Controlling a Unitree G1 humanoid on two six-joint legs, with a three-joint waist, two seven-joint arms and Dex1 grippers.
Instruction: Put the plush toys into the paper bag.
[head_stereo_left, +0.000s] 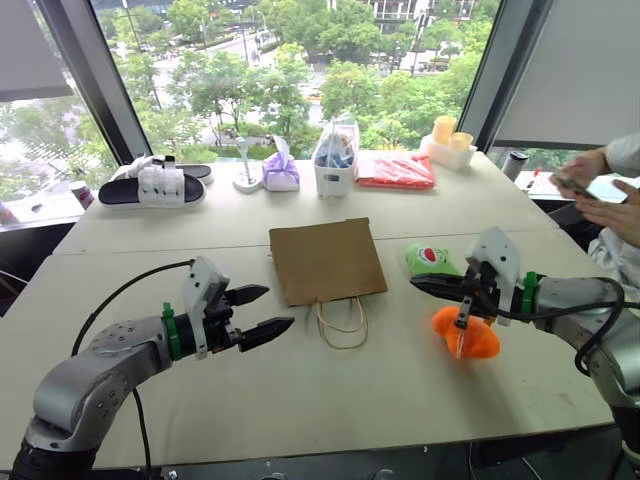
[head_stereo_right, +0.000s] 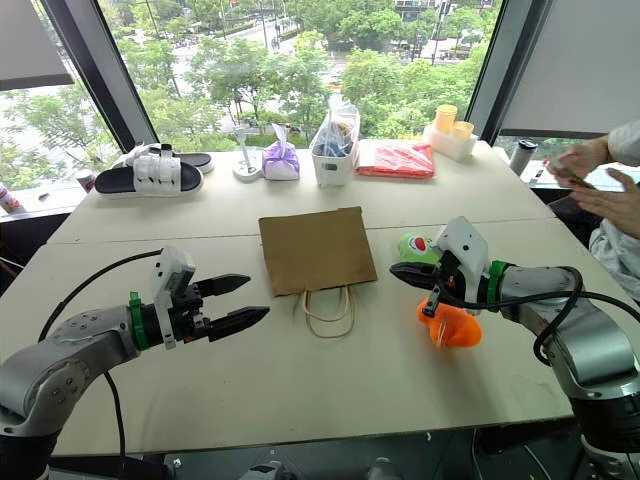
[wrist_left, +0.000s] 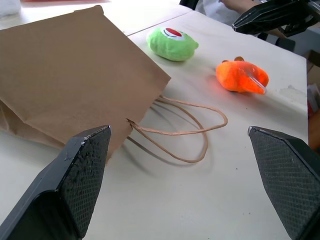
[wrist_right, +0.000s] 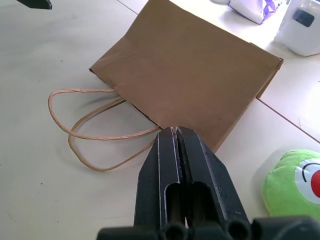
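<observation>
Now, starting on the left: the left end effector (head_stereo_left: 268, 310) hovers above the pale counter (head_stereo_left: 300, 400), its two black fingers spread wide with nothing between them, tips pointing toward the middle of the counter. Just to its right lies the paper bag (head_stereo_left: 327, 260), flat on its side, brown and creased, with its thin tan loop handles (head_stereo_left: 342, 325) trailing off the open edge toward the robot. The left wrist view looks across those handles, and the bag's mouth sits close by the left finger.

Moving right, the light green plush toy (head_stereo_left: 431, 258) with the red mouth rests on the counter just beside the bag's right edge, apart from it. Nearer the robot and a touch further right sits the orange plush toy (head_stereo_left: 467, 335), also on the counter, outside the bag. Over these two hangs the right end effector (head_stereo_left: 420, 284), fingers pressed tight together, gripping nothing, tips aimed at the bag.

Along the far edge, left to right: a black-and-white sandal (head_stereo_left: 152, 187), a purple tied bundle (head_stereo_left: 281, 172), a white container with a clear bag of blue items (head_stereo_left: 336, 160), a red packet (head_stereo_left: 395, 170) and yellow cups (head_stereo_left: 449, 135). At far right, a person's hands (head_stereo_left: 600, 195) hold something small.
</observation>
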